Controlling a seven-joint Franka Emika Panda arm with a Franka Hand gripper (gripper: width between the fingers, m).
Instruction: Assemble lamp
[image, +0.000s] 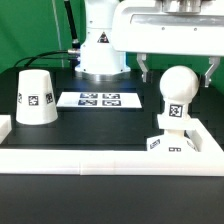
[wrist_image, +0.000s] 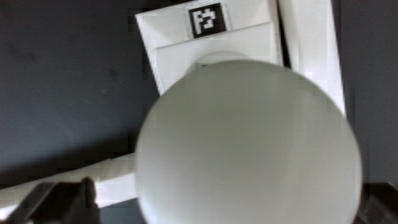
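Hard to read: in the wrist view the bulb (wrist_image: 240, 145) fills most of the frame, blurred, hiding nearly everything under it. Only a tagged white piece, probably the base (wrist_image: 222, 40), shows above it, plus a dark blur at the lower left corner that I can't identify. In the exterior view the arm is cut off at the top edge; only the gripper (image: 176, 68) body, fingers and the robot's base column show. The base's (image: 170, 142) lower edge sits behind the white rail (image: 100, 157) along the front.

Counts: one shade (image: 36, 97), one bulb (image: 178, 95), one base, one marker board (image: 99, 99).

Jaws: apart, wide. The left finger (image: 145, 69) and the right one hang either side of the bulb top, right of center in the frame, clear of it; nothing held.

Bulb stands on the base at lower right on the desk (image: 100, 128). Shade stands alone at the left, wide end down, well apart from them. Marker board lies flat at center.
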